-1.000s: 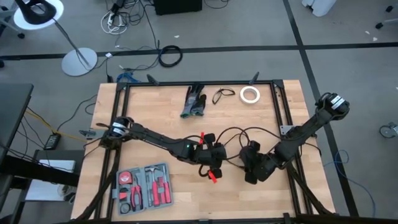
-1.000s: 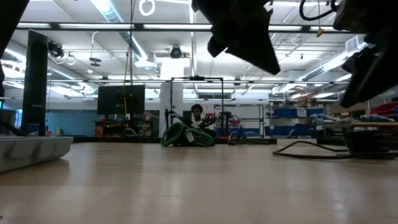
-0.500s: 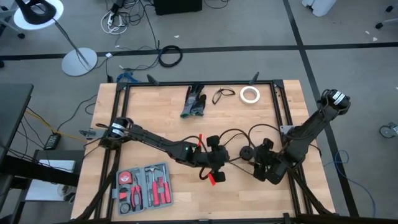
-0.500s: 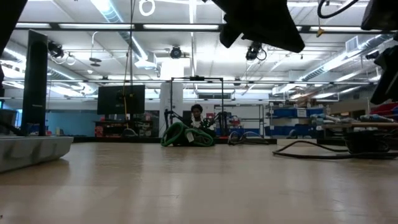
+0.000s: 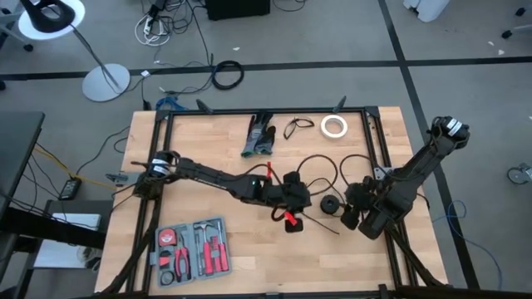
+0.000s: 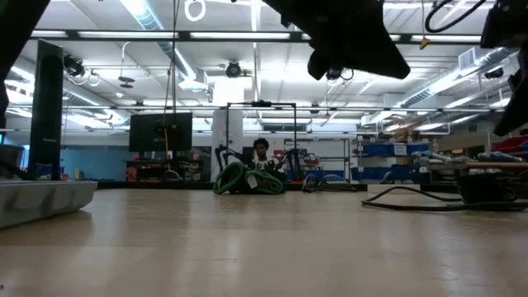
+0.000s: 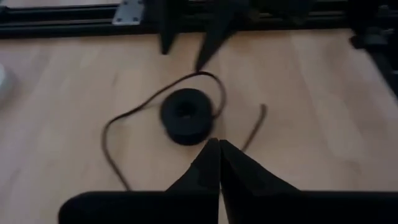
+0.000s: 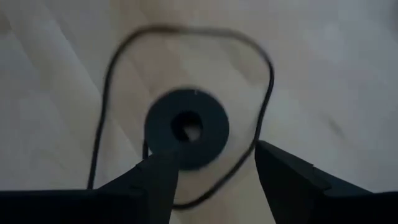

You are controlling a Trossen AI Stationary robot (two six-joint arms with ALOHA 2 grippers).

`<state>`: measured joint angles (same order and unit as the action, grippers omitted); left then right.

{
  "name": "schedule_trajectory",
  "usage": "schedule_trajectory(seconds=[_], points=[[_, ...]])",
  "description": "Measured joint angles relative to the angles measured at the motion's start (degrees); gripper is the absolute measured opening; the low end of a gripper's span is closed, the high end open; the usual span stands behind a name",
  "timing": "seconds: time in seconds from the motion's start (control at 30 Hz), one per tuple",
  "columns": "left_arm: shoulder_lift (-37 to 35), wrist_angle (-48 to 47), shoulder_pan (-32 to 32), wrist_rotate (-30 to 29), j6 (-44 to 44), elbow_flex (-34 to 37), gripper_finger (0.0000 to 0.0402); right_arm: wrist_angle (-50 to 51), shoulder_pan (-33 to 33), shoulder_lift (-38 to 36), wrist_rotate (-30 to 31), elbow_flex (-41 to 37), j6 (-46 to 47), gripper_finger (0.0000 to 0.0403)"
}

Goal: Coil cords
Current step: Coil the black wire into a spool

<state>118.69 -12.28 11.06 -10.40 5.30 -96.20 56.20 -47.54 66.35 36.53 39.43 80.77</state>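
The right arm has drawn back from the coiled cord (image 7: 186,115): left pincer (image 7: 217,149) clenched empty, right pincer (image 8: 211,168) released above it.

Bright even overhead light, ceiling strip lights (image 6: 157,21) glaring; both wrist views blurred, soft shadows

Coiled cord (image 5: 330,203) on table (image 5: 208,149), between both arms, tape roll (image 5: 334,125) behind.
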Motion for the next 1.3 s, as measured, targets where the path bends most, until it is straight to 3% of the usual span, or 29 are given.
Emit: schedule_trajectory(seconds=[0.13,0.33,0.47,0.63,0.73,0.9,1.1,1.3], points=[[0.71,0.87,-1.34,-0.21,-2.77,-0.02,0.0047,-2.92,1.5,0.02,-5.67,-1.46,-0.86,0.0209],[1.97,-0.72,-2.91,2.6,-3.78,0.02,0.0104,-14.12,1.48,0.16,-7.31,-1.63,-17.82,0.0207],[2.48,-0.2,-2.91,6.34,-3.79,-0.04,0.0116,-14.96,2.73,2.53,-10.15,-1.58,-28.06,0.02],[2.64,0.53,-2.87,8.27,-3.8,0.0,0.0117,-14.0,8.39,4.36,-14.8,-1.6,-31.63,0.02],[2.64,3.38,-2.91,7.95,-5.31,0.0,0.0117,-11.54,10.54,3.46,-16.46,-1.6,-29.54,0.0201],[3.4,4.69,-2.76,8.93,-10.48,-0.08,0.0117,-8.07,8.63,-0.28,-11.55,-1.6,-24.02,0.0195],[7.67,8.38,-2.83,10.89,-12.69,-0.02,0.0117,-2.68,6.72,-1.45,-10.17,-1.7,-18.98,0.0187],[11.32,12.18,-3.01,7.36,-15.11,0.02,0.0117,2.03,7.91,-1.53,-10.99,-4.31,-10.54,0.0174]])
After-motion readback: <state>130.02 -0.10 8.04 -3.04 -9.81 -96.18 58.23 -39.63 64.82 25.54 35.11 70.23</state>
